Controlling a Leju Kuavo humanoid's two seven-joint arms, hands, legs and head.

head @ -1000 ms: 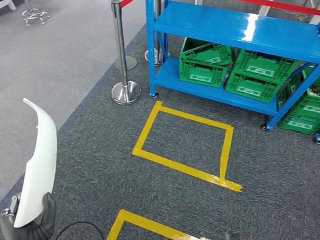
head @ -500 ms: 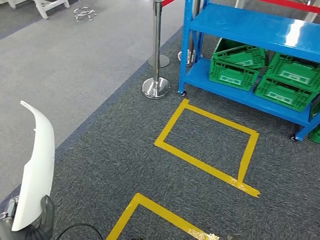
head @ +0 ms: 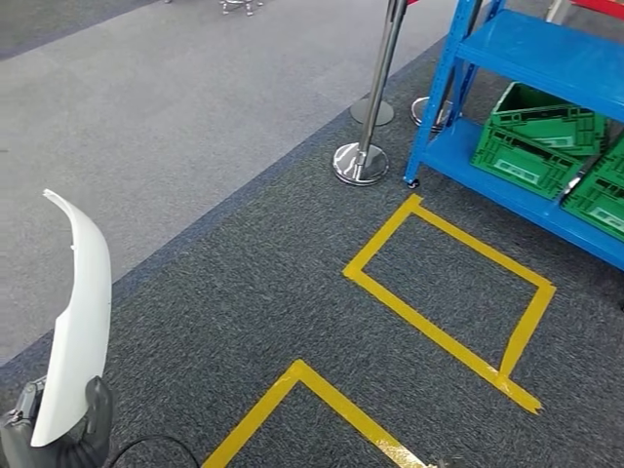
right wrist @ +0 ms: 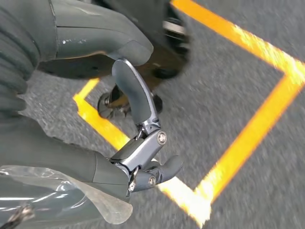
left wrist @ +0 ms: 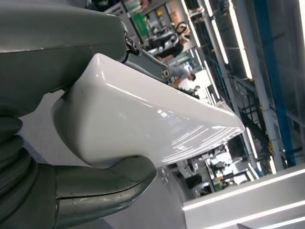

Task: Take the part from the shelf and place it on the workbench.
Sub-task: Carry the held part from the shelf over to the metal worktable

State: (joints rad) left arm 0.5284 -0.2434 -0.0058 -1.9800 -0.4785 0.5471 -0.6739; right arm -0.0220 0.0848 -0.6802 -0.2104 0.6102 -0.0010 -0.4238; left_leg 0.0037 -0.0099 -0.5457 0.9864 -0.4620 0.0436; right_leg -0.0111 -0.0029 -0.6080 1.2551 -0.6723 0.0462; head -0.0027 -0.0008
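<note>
Down in the bottom-left corner of the head view, the left hand (head: 62, 444) grips the lower end of the part (head: 77, 322), a long curved glossy white panel that stands up out of the hand and arcs to a pointed tip at the top. The left wrist view shows it nicely: part (left wrist: 144, 119) is clamped between the thick grey thumb below and the fingers above. Moving right, there's dark grey carpet with yellow floor tape (head: 448, 292) marking out a box, then a chrome stanchion (head: 364, 156), then the blue shelf (head: 515, 117) with green crates (head: 537, 146) on its lower level. The right hand (right wrist: 137, 157) hangs over the taped floor, fingers loosely curled in and holding nothing.
</note>
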